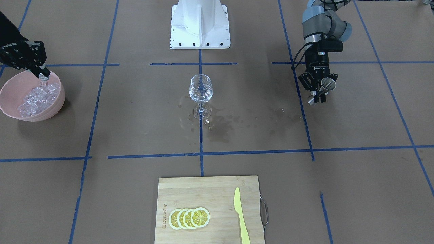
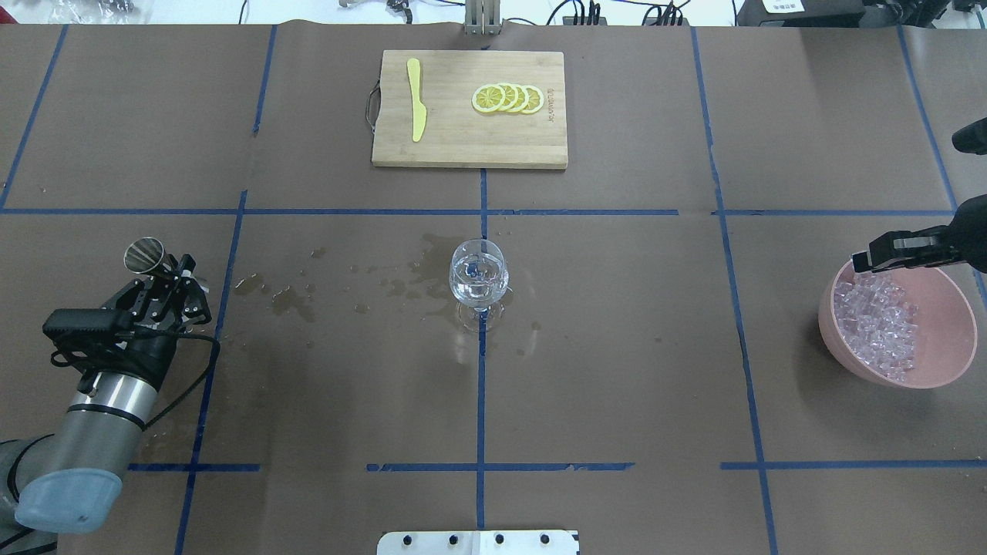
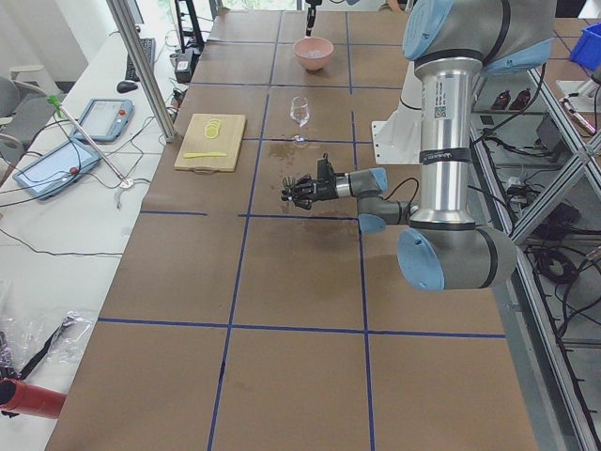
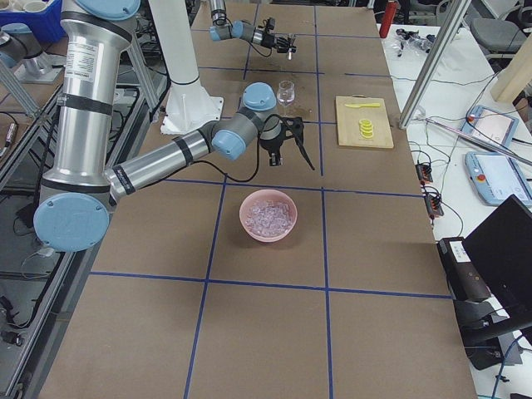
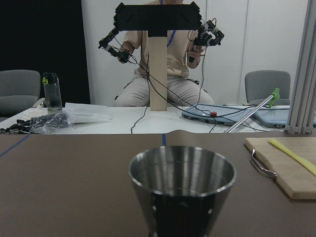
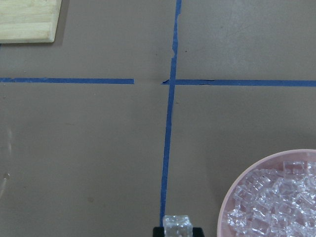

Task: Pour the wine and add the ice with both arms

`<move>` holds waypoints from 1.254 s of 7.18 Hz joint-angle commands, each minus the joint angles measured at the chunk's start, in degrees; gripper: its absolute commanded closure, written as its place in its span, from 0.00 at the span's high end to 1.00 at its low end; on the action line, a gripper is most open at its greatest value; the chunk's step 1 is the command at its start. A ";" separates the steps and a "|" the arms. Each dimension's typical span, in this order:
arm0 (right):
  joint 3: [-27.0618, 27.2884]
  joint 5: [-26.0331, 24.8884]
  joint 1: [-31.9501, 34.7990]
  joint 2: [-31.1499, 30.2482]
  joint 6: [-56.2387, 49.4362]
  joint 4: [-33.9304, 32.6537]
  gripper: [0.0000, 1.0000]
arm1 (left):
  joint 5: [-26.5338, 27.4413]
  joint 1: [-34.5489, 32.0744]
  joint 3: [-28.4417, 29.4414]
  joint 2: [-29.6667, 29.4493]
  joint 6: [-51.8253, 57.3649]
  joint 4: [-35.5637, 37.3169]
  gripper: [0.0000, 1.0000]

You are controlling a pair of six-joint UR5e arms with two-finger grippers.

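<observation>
A clear stemmed glass [image 1: 200,89] stands at the table's middle with a little clear wine [image 2: 479,289] in it. My left gripper [image 1: 318,97] is shut on a steel measuring cup [image 1: 327,84], held tilted above the table well to the glass's side; the cup shows at the bottom middle of the left wrist view [image 5: 181,190]. A pink bowl [image 1: 6,91] holds a heap of ice [image 1: 39,98]. My right gripper [image 1: 44,75] hangs over the bowl's rim, shut on one ice cube [image 6: 177,225].
A wooden cutting board [image 1: 203,186] with lemon slices [image 1: 189,218] and a yellow knife [image 1: 241,217] lies on the operators' side. Wet patches [image 1: 223,127] spread around the glass's foot. The white pedestal [image 1: 200,23] stands at the robot's side.
</observation>
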 commanded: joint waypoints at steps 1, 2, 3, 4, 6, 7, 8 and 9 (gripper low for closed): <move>0.27 0.01 0.06 2.23 3.15 0.02 0.00 | 3.87 3.52 2.98 0.03 -1.48 0.03 0.00; 0.35 -0.08 0.06 2.49 3.15 0.02 0.00 | 5.37 4.05 4.40 0.03 -1.48 0.03 0.00; 0.44 -0.17 -0.03 3.02 3.24 0.02 0.00 | 5.99 4.75 5.11 0.03 -3.14 0.03 0.00; 0.44 -0.08 -0.03 4.24 5.59 0.10 0.00 | 5.91 4.93 6.42 0.03 -4.63 0.03 0.00; 0.53 -0.08 -0.03 5.65 6.58 0.10 0.00 | 5.91 5.20 6.69 0.12 -4.73 0.03 0.00; 0.53 -0.17 -0.03 6.27 6.76 0.10 0.00 | 5.91 5.20 7.05 0.12 -4.73 0.03 0.06; 0.53 -0.17 -0.03 6.62 6.76 0.10 0.00 | 5.82 5.20 7.05 0.12 -4.73 0.03 0.16; 0.53 -0.25 -0.03 7.58 6.76 0.10 0.00 | 5.82 5.28 7.05 0.12 -4.73 0.03 0.21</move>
